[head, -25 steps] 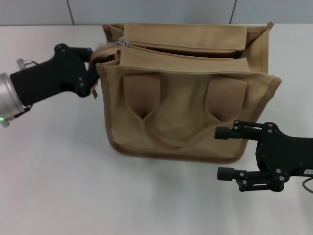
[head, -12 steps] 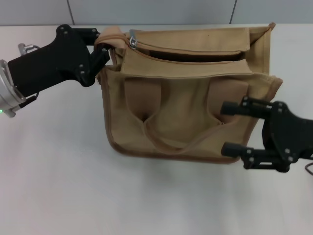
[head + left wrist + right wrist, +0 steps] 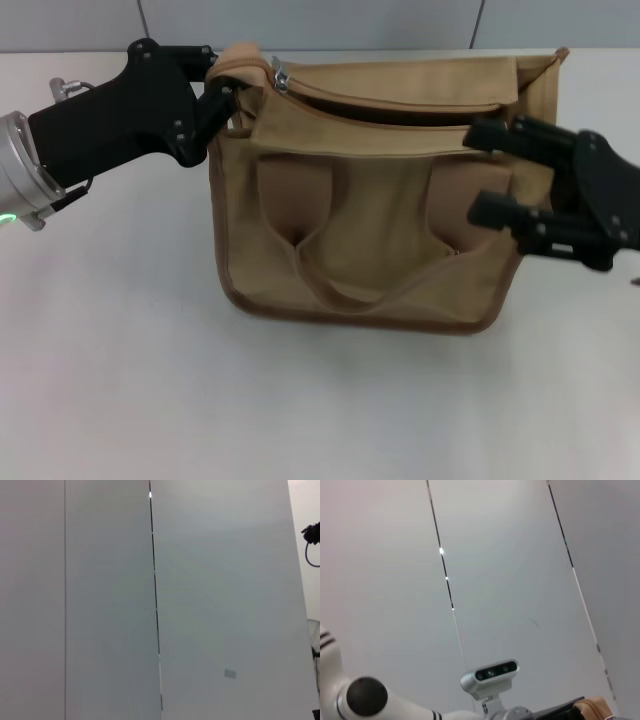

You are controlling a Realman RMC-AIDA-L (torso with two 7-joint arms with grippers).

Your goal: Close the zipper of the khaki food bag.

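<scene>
Since a second ago my right gripper (image 3: 492,172) has risen from low beside the khaki food bag (image 3: 375,200) to its right top corner, and my left gripper (image 3: 222,85) has lifted the bag's left top corner higher and farther back, carrying the slider with it

Nearest me, the bag's brown-piped bottom edge rests on the white table (image 3: 150,380), the bag standing a little right of centre. Above that edge lie the front pocket and a darker strap handle (image 3: 330,255), slack and drooping against the front panel.

At the bag's right upper corner my right gripper's two fingers (image 3: 510,135) stand spread, one over the other, in front of the cloth; they grip nothing that I can see.

At the far left top corner my left gripper pinches a fold of the bag's canvas, fingers pressed on the cloth, just beside the silver slider (image 3: 280,74). The zipper (image 3: 385,103) runs rightward from there along the top, its mouth gaping.

Judgement: light, soft canvas that will buckle if pushed. Hold the left corner taut and take the small metal pull tab; it looks slippery and easily missed
</scene>
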